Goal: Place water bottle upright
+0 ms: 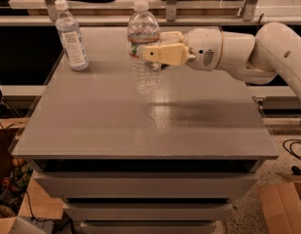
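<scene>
The water bottle (142,38) is a clear ribbed bottle with a white cap and a narrow red, white and blue band near the shoulder. It stands about upright over the back middle of the grey table (116,126); I cannot tell if its base touches the top. My gripper (151,52) reaches in from the right and is shut on the bottle's middle, its beige fingers (162,54) across the bottle's right side.
A smoother bottle (71,35) with a large white and light-blue label stands upright at the table's back left. A shelf rail (150,19) runs behind the table. Cardboard boxes (281,208) sit on the floor at the right.
</scene>
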Tool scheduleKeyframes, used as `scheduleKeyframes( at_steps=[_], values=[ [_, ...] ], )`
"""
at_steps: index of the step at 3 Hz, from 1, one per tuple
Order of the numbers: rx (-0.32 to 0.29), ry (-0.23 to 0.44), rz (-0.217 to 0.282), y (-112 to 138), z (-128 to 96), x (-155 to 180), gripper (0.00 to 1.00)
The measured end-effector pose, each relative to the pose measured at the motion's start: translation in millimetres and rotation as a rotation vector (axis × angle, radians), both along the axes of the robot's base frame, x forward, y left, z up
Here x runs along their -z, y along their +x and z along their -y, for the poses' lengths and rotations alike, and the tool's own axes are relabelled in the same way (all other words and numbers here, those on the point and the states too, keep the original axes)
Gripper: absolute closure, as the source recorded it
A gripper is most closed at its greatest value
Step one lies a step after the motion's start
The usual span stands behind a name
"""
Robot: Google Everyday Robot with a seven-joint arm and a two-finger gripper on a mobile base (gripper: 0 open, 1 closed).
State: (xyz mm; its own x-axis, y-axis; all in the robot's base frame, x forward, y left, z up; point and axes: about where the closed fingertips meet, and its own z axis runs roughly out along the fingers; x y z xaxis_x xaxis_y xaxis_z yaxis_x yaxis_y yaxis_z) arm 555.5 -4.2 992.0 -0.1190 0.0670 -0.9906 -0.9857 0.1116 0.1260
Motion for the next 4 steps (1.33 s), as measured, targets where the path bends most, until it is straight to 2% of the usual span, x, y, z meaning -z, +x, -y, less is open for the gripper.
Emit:
scheduleKeyframes(
  at_steps=[4],
  values=[
    [0.027,-0.059,0.042,-3.2,-3.7,39.3,1.00]
  ],
)
